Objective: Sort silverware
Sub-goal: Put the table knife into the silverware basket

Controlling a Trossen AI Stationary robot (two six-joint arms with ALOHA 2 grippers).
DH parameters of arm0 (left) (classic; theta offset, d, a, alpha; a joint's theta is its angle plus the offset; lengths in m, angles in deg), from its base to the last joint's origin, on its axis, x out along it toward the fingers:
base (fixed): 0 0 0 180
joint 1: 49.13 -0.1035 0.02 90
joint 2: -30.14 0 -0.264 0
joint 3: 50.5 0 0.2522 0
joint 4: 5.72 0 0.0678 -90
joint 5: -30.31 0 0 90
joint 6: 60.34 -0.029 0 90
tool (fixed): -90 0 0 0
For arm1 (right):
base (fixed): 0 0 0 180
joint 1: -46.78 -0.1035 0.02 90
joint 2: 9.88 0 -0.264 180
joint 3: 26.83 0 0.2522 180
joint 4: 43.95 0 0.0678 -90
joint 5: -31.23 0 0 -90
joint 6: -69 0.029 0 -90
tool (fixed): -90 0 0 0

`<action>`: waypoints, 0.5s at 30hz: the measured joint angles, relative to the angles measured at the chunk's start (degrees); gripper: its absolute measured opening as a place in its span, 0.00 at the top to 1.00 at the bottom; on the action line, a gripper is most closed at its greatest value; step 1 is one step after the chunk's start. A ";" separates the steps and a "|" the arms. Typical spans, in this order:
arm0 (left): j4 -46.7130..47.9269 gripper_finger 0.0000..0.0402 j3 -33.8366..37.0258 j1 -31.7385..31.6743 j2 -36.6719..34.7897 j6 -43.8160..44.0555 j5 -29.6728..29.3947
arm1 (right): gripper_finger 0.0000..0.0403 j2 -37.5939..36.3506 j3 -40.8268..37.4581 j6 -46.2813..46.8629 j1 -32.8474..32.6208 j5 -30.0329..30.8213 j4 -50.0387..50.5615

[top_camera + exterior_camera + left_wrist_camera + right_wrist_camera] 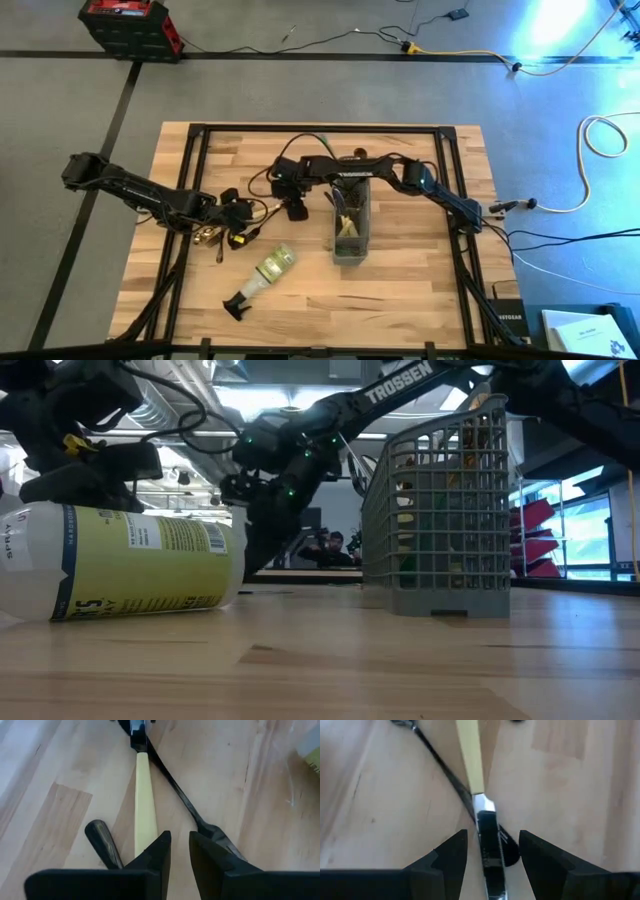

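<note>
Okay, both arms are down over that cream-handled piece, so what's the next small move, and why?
Probably close the right gripper on the cream-handled knife. Its fingers stand open on either side of the shiny blade, which runs between them. The left gripper sits at the handle end, fingers nearly together, and a dark utensil crosses under the knife, so a straight lift looks cleanest.

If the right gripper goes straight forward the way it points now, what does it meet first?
Probably the cream-handled knife. Its shiny blade already lies between the open fingers of the right gripper, and the cream handle runs ahead along that line. A dark utensil crosses just beside it. How high the gripper stands is unclear.
</note>
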 joint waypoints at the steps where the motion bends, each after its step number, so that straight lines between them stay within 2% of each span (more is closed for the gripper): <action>1: -0.07 0.87 0.00 0.00 0.00 -0.49 -0.02 | 0.60 0.11 0.00 -0.07 0.00 -0.74 0.11; 9: -0.03 0.87 0.00 0.00 0.00 -1.88 -0.21 | 0.60 0.18 0.02 -0.28 -0.02 -1.73 -0.30; 15: -0.11 0.87 -0.02 0.00 0.00 -4.08 -2.95 | 0.60 1.61 0.17 -0.62 0.04 -1.09 -1.08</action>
